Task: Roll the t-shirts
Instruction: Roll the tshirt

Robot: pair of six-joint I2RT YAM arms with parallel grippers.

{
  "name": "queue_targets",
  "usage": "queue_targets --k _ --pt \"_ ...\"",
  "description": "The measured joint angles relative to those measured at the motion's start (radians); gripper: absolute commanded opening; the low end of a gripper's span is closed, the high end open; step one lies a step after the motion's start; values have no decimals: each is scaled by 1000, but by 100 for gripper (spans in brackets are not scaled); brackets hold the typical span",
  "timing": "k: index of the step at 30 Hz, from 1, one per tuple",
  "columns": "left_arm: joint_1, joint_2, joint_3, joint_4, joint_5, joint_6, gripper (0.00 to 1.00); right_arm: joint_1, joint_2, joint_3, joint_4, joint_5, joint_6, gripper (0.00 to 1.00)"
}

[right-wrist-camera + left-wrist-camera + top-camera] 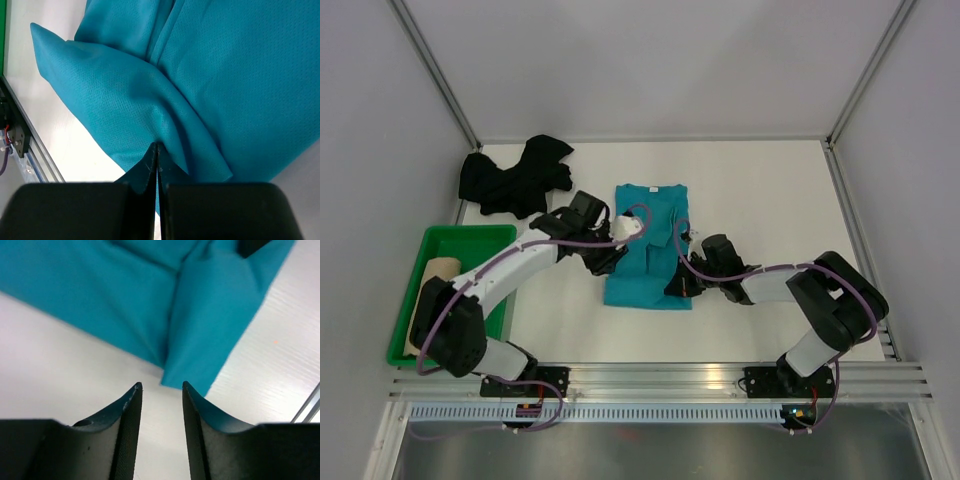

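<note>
The teal t-shirt [655, 215] lies folded into a long strip in the middle of the table. My left gripper [606, 262] stands at the strip's left edge, open and holding nothing [161, 387]; a corner of the teal t-shirt [200, 335] lies just beyond its tips. My right gripper [681, 284] is at the strip's near right corner, shut on a pinched fold [157, 146] of the teal t-shirt [240, 75]. The black t-shirt [515, 177] lies crumpled at the back left. A tan rolled t-shirt [433, 277] rests in the green tray [470, 232].
The green tray sits along the left wall, close to the left arm's elbow. An aluminium rail [660, 375] runs along the near table edge, and white walls close in the left, back and right sides.
</note>
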State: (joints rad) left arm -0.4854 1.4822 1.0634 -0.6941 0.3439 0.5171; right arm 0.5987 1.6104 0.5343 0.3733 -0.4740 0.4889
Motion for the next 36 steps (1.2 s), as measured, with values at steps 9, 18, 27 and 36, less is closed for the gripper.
queue_targets --k 9,18,27,36 --pt "-310 -35 -184 90 -183 69 59 -24 10 -28 69 -37 59 0" --pt "-312 22 -255 214 -254 161 61 -45 14 -41 106 -75 79 3" --pt "-313 60 -270 315 -280 206 5 -52 -46 -40 38 -114 6 21" --pt "-307 56 -256 281 -271 219 2 -53 -329 -22 -144 -108 -187 47"
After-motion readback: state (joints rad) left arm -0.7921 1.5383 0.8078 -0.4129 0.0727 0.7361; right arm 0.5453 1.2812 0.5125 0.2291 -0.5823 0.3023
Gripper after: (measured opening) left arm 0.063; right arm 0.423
